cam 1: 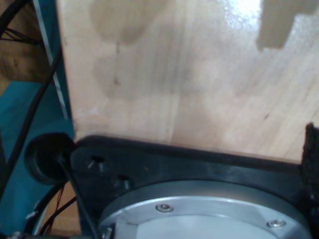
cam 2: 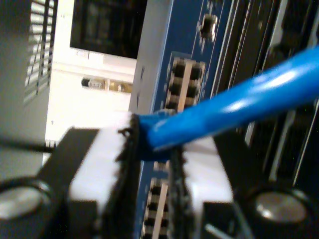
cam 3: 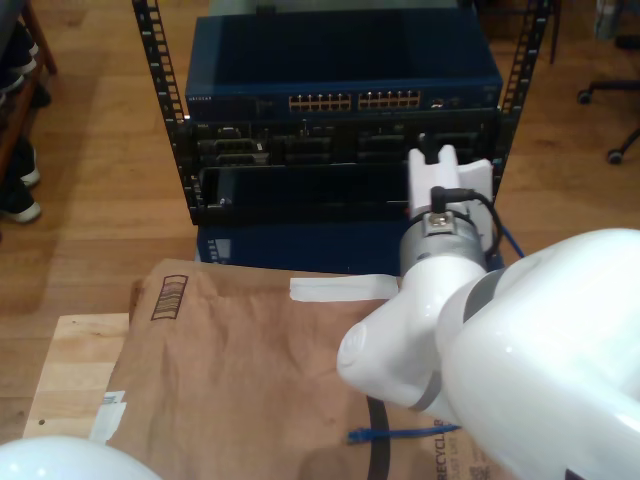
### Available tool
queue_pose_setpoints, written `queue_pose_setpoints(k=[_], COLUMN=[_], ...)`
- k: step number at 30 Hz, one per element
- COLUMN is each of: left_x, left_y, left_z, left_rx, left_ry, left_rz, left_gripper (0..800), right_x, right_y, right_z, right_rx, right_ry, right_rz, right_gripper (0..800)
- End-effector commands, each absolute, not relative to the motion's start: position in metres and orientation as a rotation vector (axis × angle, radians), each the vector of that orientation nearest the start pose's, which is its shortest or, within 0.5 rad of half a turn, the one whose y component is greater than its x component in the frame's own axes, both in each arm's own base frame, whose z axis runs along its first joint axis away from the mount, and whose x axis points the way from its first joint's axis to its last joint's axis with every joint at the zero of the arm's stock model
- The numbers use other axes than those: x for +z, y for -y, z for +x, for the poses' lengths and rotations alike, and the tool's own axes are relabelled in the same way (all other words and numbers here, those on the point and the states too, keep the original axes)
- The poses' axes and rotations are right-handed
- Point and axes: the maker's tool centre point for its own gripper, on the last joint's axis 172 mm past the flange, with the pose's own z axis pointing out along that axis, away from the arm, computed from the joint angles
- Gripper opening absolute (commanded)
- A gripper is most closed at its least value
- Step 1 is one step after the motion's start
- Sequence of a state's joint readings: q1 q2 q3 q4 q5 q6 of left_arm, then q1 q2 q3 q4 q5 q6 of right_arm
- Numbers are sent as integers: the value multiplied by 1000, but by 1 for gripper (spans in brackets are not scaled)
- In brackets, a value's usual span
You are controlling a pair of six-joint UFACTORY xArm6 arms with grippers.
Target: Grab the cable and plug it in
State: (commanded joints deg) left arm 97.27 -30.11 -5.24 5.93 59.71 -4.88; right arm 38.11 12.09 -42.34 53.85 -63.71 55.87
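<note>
wood floor [cam 3: 90,180], equip rack [cam 3: 340,150], office chair base [cam 3: 610,95]

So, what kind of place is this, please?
Probably a lab or office corner set up for network work: an open equipment rack stands on a wood floor, holding a blue switch with rows of ports, and my second gripper holds the cable.

Setting: network or IT lab room. Evidence was an open equipment rack [cam 3: 150,60] holding a blue switch [cam 3: 340,60] with rows of ports, wooden floor [cam 3: 90,190], office-chair casters [cam 3: 610,100], brown-paper-covered table [cam 3: 250,380].
</note>
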Motion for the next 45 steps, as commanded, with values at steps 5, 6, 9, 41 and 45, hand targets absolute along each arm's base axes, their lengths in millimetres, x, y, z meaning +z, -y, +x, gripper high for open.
queue_pose_setpoints(k=[5, 6, 9, 41, 45], left_x=[30, 30, 29, 30, 30], left_y=[-121, -121, -120, -121, -121], left_z=[-36, -36, -35, -36, -36], left_rx=[-505, -505, -506, -505, -505], left_ry=[-2148, -2148, -2147, -2148, -2148], left_rz=[1866, 1866, 1865, 1866, 1866], left_gripper=[799, 799, 799, 799, 799], right_x=[338, 337, 335, 285, 288], right_y=[-143, -142, -137, -143, -146], right_z=[542, 542, 542, 617, 624], right_rx=[-1433, -1431, -1429, -1271, -1274], right_ry=[-1299, -1303, -1316, -1354, -1318], right_rz=[-1280, -1277, -1278, -1125, -1138], right_gripper=[3, 2, 1, 0, 0])
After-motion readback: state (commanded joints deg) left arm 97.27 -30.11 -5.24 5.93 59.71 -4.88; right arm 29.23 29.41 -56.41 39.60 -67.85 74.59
